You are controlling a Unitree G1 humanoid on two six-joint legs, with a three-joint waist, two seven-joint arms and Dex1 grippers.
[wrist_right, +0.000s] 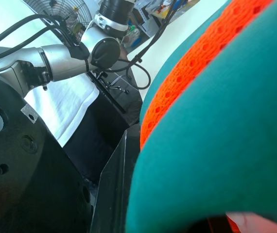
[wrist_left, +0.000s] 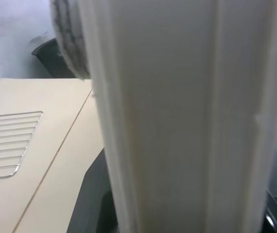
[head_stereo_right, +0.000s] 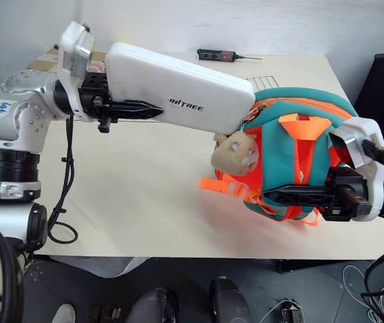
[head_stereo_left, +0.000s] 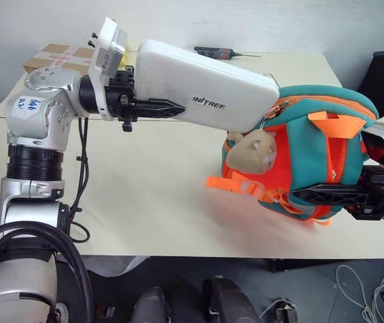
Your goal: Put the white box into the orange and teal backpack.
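Now we are gripping the white box [head_stereo_left: 202,87] in our left hand [head_stereo_left: 153,108], its far end entering the orange and teal backpack [head_stereo_left: 306,155], which our closed right hand [head_stereo_left: 327,196] is clamping above the bench [head_stereo_left: 145,202].

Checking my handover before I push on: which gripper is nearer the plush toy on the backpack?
Right. The right gripper is shut on the backpack, just below and beside the plush toy. The left gripper holds the white box at the end away from the backpack.
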